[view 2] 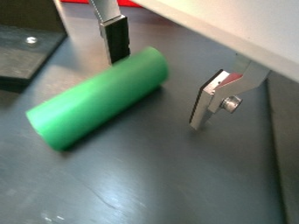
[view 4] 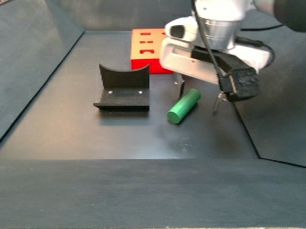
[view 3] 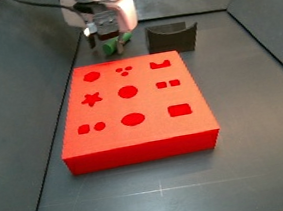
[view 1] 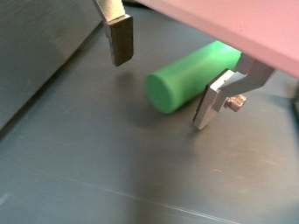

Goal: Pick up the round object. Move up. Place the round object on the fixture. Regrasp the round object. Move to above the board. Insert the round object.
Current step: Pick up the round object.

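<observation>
Hovering low over the green peg (view 2: 100,99), the gripper (view 2: 163,80) has its fingers spread wide apart and grasps nothing.

In both wrist views the peg lies on its side on the dark floor (view 1: 105,166), only partly between the two silver finger plates; neither pad touches it. A side view shows the peg (view 4: 183,105) resting just beside the dark fixture (view 4: 122,90), with the gripper (view 4: 199,94) straddling its far end. The red board (view 3: 134,111) sits behind them; in a side view the fixture (view 3: 174,35) stands past the board's far edge.
</observation>
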